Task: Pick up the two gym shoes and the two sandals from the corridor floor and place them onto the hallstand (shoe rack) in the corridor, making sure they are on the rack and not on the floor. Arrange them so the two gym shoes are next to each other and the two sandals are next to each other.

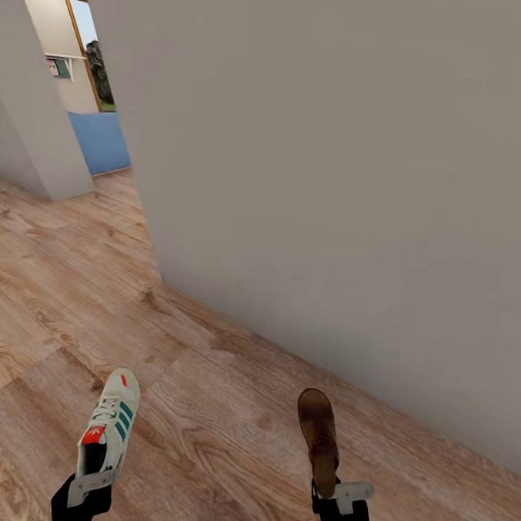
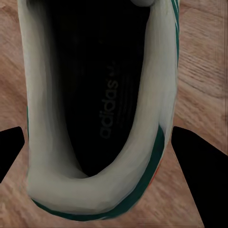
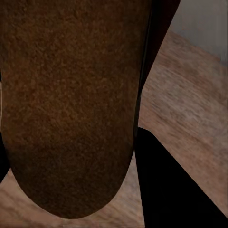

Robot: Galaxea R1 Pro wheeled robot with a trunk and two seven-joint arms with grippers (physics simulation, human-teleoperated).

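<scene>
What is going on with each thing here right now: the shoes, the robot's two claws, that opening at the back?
Sneaker: held at its heel by the left end effector, toe pointing away.
Sandal: held at its heel by the right end effector, toe pointing away.
Left end effector: shut on the sneaker.
Right end effector: shut on the sandal.
Doorway: open, daylight and greenery beyond.
Wood floor: bare under both shoes.

We see both arms cut off at head view's bottom edge. Left gripper (image 1: 90,487) fingertips visible on either side of gym shoe (image 1: 108,428) heel; sandal (image 3: 71,104) straps prob. out of frame in right wrist view.
</scene>
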